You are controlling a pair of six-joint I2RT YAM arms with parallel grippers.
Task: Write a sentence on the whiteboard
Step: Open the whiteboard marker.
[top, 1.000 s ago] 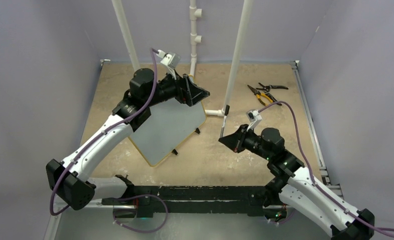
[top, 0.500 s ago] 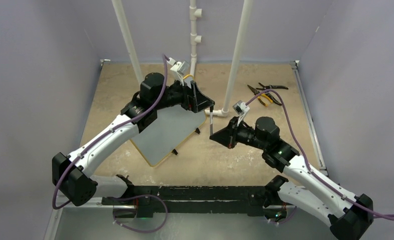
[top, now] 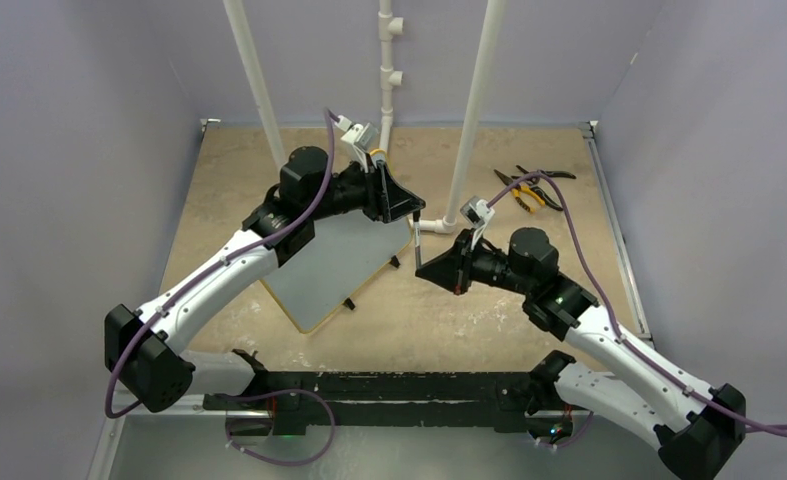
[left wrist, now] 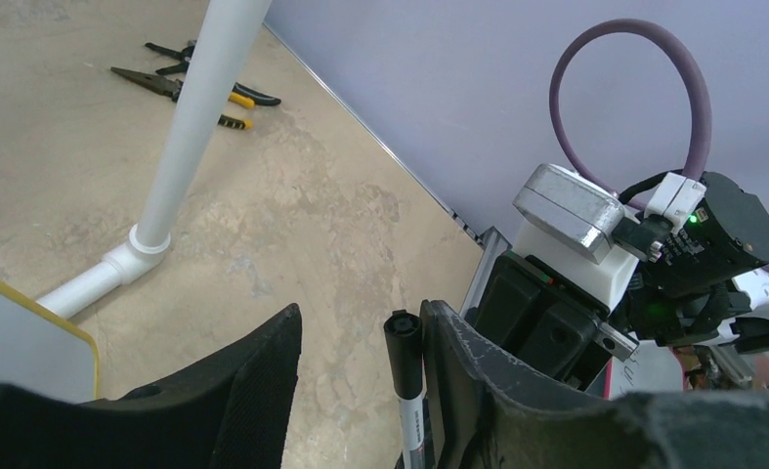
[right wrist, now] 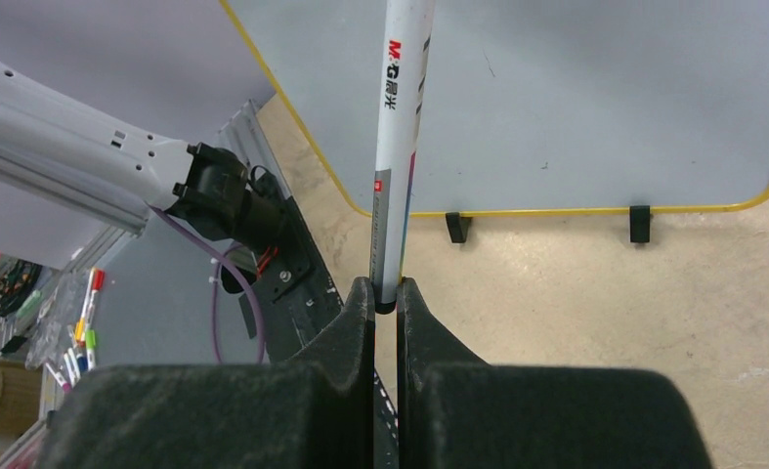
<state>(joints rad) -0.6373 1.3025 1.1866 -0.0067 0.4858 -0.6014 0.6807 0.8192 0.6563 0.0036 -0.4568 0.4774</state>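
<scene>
My right claw (right wrist: 387,293) is pressed together on the lower end of a slim white marker pen with a black cap (right wrist: 400,147). The marker's long axis runs straight out from that claw, away from my bases and toward my left claw (left wrist: 361,337). The coming move hangs on this: the capped tip (left wrist: 403,337) stands in the gap between my left fingers, which are spread. It is just beside one finger (left wrist: 458,362) and apart from the other. So my left claw is the one placed at the cap. I judge that it need only press together across the pen's axis before my right opens and lets go of the pen.

The small pale grey whiteboard with a thin yellow frame and black feet (top: 339,265) stands propped up on the tan table (top: 449,320), to the left of the marker and partly under my left arm. Its face is bare of writing wherever I can see it. Farther off, beyond a white plastic pipe (top: 476,100), yellow-handled pliers (top: 527,188) lie well apart.
</scene>
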